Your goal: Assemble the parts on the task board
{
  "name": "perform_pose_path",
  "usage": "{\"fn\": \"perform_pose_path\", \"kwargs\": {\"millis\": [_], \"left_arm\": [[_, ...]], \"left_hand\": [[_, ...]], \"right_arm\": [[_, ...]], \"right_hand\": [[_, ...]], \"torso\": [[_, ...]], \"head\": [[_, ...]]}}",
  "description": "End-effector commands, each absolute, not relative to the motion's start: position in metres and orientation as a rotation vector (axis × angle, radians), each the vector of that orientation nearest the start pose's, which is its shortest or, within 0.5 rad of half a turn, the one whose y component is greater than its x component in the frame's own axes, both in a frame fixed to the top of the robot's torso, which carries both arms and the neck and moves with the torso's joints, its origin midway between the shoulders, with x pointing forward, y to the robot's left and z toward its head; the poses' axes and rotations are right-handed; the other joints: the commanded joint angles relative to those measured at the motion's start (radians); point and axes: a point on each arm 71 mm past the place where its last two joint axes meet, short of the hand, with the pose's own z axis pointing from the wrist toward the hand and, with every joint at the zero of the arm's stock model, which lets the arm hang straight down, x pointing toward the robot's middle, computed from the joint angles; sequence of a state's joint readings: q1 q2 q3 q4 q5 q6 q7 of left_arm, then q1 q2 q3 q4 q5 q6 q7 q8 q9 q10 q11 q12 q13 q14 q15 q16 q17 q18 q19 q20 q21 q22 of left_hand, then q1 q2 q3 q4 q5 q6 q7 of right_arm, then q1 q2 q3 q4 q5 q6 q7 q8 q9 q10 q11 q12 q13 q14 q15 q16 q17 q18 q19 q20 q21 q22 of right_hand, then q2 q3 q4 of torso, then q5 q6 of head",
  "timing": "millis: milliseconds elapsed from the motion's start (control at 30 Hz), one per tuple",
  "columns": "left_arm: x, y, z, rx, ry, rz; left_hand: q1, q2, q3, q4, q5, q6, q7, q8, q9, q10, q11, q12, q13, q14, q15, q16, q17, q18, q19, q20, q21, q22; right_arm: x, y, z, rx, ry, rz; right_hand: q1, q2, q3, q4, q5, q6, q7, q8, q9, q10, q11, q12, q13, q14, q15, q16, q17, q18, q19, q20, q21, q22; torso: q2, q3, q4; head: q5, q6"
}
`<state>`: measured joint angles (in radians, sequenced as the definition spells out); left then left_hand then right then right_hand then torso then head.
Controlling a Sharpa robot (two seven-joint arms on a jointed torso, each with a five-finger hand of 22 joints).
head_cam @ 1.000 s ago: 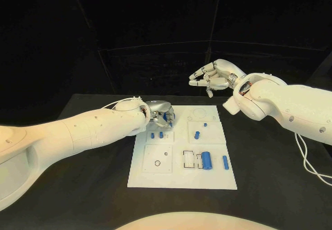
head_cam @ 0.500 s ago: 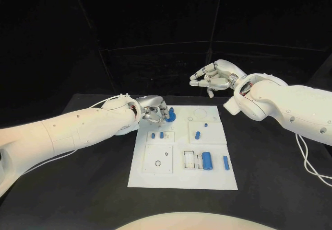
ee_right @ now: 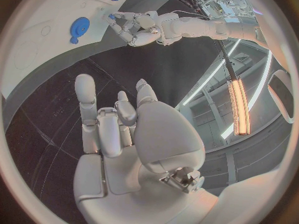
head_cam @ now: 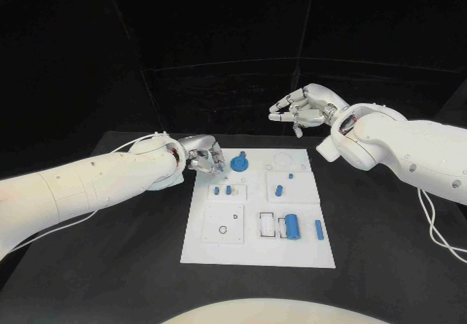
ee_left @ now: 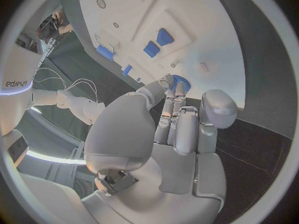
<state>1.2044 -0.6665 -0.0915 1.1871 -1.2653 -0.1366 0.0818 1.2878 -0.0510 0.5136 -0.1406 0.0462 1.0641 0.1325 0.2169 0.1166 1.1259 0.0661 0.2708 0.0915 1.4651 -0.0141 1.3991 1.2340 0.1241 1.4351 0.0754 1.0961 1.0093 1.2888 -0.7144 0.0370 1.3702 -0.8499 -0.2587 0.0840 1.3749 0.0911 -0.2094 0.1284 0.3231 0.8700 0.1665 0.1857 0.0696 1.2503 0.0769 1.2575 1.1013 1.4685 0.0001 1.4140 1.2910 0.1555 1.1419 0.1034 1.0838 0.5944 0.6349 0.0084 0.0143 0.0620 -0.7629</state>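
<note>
On the white board [head_cam: 258,206], the edge nearest the robot has a blue cylinder [head_cam: 290,225] with a thin blue bar [head_cam: 317,229] beside it. At the far end a round blue disc [head_cam: 240,163] now lies flat on the board; half a second ago the left hand [head_cam: 202,156] was just beside it. That hand has drawn back to the board's far left corner, fingers closed on a small blue part. Beyond the board, the right hand [head_cam: 304,108] hovers, fingers bent, holding nothing. The disc looks placed.

black table [head_cam: 117,270] carries the white task board [head_cam: 255,253] lying flat at its middle, long side running away from the robot, with small blue parts [head_cam: 290,225] sitting on the board's panels and a round blue part [head_cam: 240,163] near its far left corner
</note>
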Motion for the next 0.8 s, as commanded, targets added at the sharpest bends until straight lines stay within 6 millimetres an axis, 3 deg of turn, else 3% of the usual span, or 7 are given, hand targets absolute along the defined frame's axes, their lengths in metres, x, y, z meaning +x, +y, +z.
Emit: {"fn": "perform_pose_path", "kwargs": {"millis": [33, 333, 500, 800], "left_arm": [[0.531, 0.201, -0.233, 0.102, 1.915, -0.728], [0.532, 0.198, -0.241, 0.099, 1.937, -0.723], [0.533, 0.197, -0.244, 0.096, 1.95, -0.715], [0.534, 0.192, -0.246, 0.096, 1.955, -0.714]], "left_hand": [[-0.01, 0.003, 0.001, 0.008, 0.003, 0.009, 0.001, -0.004, 0.0, 0.008, 0.0, -0.006, -0.002, 0.039, -0.005, -0.001, -0.001, -0.009, 0.005, 0.002, -0.004, -0.002], [-0.012, 0.002, 0.0, 0.009, 0.003, 0.009, 0.001, -0.005, 0.0, 0.009, 0.0, -0.007, -0.002, 0.039, -0.005, -0.001, -0.002, -0.009, 0.005, 0.002, -0.004, -0.003], [-0.02, -0.007, -0.007, 0.012, 0.002, 0.011, 0.0, -0.009, -0.001, 0.014, -0.001, -0.012, -0.003, 0.038, -0.006, -0.002, -0.005, -0.009, 0.005, 0.002, -0.006, -0.003], [-0.021, -0.009, -0.009, 0.012, 0.002, 0.011, -0.001, -0.009, -0.001, 0.016, -0.001, -0.013, -0.003, 0.038, -0.006, -0.002, -0.005, -0.009, 0.005, 0.002, -0.005, -0.002]], "right_arm": [[0.534, -0.177, -0.12, 0.293, 1.599, 1.099], [0.534, -0.178, -0.12, 0.294, 1.599, 1.098], [0.534, -0.177, -0.12, 0.294, 1.599, 1.099], [0.534, -0.176, -0.12, 0.293, 1.6, 1.1]], "right_hand": [[0.002, 0.011, -0.002, 0.006, 0.006, 0.0, -0.004, 0.004, 0.0, -0.005, -0.003, -0.006, -0.001, 0.043, -0.005, -0.004, -0.001, 0.011, -0.001, -0.002, -0.005, -0.001], [0.002, 0.012, -0.003, 0.007, 0.006, -0.001, -0.004, 0.004, 0.0, -0.004, -0.003, -0.005, 0.001, 0.043, -0.005, -0.004, -0.001, 0.011, 0.0, -0.002, -0.004, 0.001], [0.002, 0.012, -0.003, 0.007, 0.006, -0.001, -0.004, 0.004, 0.0, -0.004, -0.003, -0.005, 0.001, 0.043, -0.005, -0.004, -0.001, 0.011, 0.0, -0.002, -0.004, 0.001], [0.002, 0.013, -0.003, 0.007, 0.007, 0.0, -0.005, 0.004, 0.0, -0.004, -0.003, -0.005, 0.001, 0.043, -0.005, -0.004, 0.0, 0.011, 0.0, -0.002, -0.004, 0.0]], "torso": [[0.0, 0.0016, -0.0015], [0.001, 0.0, -0.0006], [0.0, 0.0016, -0.0021], [0.001, -0.0002, -0.0006]], "head": [[0.003, 0.002], [0.005, 0.002], [0.006, 0.002], [0.004, 0.001]]}}
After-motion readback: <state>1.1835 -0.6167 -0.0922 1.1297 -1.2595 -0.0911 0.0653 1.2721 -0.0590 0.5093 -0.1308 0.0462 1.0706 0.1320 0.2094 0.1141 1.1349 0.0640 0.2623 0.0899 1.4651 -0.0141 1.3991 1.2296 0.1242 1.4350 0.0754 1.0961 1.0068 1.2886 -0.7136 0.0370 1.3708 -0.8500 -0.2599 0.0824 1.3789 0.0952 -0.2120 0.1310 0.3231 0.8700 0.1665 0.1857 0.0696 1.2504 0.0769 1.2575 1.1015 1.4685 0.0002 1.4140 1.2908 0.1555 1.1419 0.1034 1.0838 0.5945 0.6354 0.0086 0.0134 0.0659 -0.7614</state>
